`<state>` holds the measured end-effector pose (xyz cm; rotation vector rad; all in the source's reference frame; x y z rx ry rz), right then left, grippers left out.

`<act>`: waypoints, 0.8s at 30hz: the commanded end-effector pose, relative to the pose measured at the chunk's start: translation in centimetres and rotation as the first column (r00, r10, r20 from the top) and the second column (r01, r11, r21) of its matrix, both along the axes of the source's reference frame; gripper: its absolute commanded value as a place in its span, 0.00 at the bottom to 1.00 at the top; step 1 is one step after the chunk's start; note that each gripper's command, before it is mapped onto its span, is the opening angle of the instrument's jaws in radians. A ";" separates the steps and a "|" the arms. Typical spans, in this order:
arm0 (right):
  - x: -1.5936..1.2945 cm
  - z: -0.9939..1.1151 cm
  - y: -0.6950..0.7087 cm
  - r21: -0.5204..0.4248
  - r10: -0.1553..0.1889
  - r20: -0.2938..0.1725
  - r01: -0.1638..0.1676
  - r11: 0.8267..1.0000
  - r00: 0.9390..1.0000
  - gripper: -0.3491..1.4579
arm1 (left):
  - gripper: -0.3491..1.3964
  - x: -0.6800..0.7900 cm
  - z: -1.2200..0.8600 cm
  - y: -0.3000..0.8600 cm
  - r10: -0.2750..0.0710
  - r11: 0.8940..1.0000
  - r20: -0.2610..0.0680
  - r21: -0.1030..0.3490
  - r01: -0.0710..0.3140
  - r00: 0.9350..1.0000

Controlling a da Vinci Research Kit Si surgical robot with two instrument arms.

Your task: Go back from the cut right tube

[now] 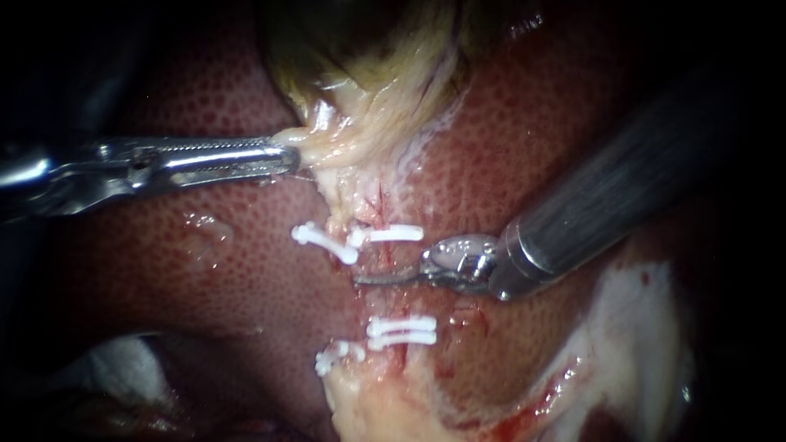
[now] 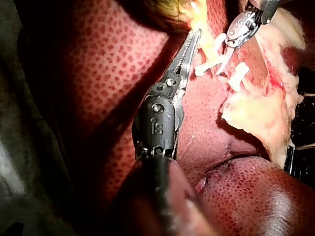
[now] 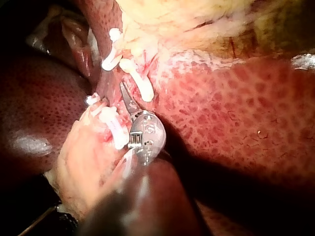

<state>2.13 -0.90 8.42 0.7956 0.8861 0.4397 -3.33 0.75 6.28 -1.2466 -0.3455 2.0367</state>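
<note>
Endoscope view: set close over the liver [image 1: 205,270], facing the clips [image 1: 401,327] at centre. The gallbladder [image 1: 368,74] lies at 12 o'clock, the left instrument [image 1: 291,157] enters from 9 o'clock and the right instrument [image 1: 364,280] from 2 o'clock. Each wrist view looks along its own shaft, very near the tip. All three views share the clips, the right tip and adjoining liver.

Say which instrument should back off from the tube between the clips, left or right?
Right. The right instrument lies, jaws shut, between the upper clips and lower clips, its shaft free behind. The left instrument is shut on pale tissue, away from the clips, and likely should hold.
</note>
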 end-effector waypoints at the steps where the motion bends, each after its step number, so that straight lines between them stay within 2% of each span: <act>1: 0.00 0.00 -0.01 -0.001 -0.001 -0.001 0.001 1.000 1.000 0.00 | 0.00 0.00 0.00 0.00 0.000 1.000 0.000 0.000 0.000 1.000; 3: -0.02 0.01 -0.02 -0.004 0.000 0.000 0.000 1.000 1.000 0.00 | 0.00 0.00 0.00 0.00 0.000 1.000 0.000 0.000 0.000 1.000; 7: -0.05 0.00 -0.04 -0.015 0.029 -0.016 -0.029 0.999 0.999 0.02 | 0.00 0.00 -0.01 -0.01 0.000 1.000 0.000 0.000 0.000 1.000; 8: -0.06 0.00 -0.04 -0.015 0.034 -0.024 -0.034 0.999 0.999 0.15 | 0.00 0.00 -0.01 -0.01 0.000 1.000 0.000 0.000 0.000 1.000; 11: -0.06 -0.01 -0.05 -0.014 0.038 -0.031 -0.039 0.999 0.999 0.42 | 0.00 0.00 -0.01 -0.01 0.000 1.000 0.000 0.000 0.000 1.000; 14: -0.06 -0.02 -0.06 -0.014 0.041 -0.036 -0.042 0.999 0.998 0.63 | 0.00 0.00 -0.01 -0.01 0.000 1.000 0.000 0.000 0.000 1.000; 18: -0.06 -0.03 -0.07 -0.013 0.048 -0.046 -0.048 0.999 0.998 0.76 | 0.00 0.00 -0.01 -0.01 0.000 1.000 0.000 0.000 0.000 1.000; 24: -0.10 -0.10 -0.11 -0.011 0.050 -0.059 -0.051 0.999 0.997 0.84 | 0.00 0.01 0.00 0.00 0.000 1.000 0.000 0.000 0.000 1.000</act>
